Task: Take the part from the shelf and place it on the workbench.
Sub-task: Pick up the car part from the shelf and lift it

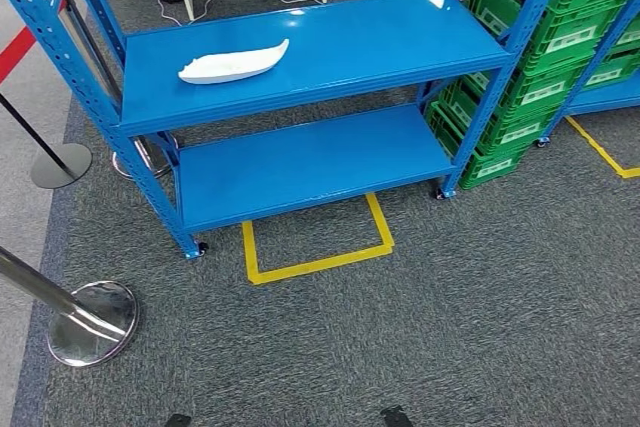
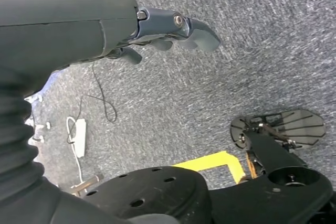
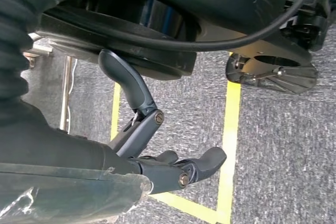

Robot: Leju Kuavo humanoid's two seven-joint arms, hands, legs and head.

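Head view: nearest, grey carpet and a yellow tape square (image 1: 317, 237) are seen at lower centre. Beyond stands the blue shelf (image 1: 317, 162), with the white part (image 1: 232, 63) lying on its upper board, upper left of frame. The left hand (image 2: 166, 30) and right hand (image 3: 158, 145) hang released, holding nothing. The approach step is judged in hand; next, the shelf must be neared and an arm raised to the part.

Left hand (image 2: 174, 30): fingers extended and apart, nothing held, hanging above the carpet. Right hand (image 3: 166, 145): thumb raised clear of the extended fingers (image 3: 206, 161), nothing held, likewise hanging over the floor.
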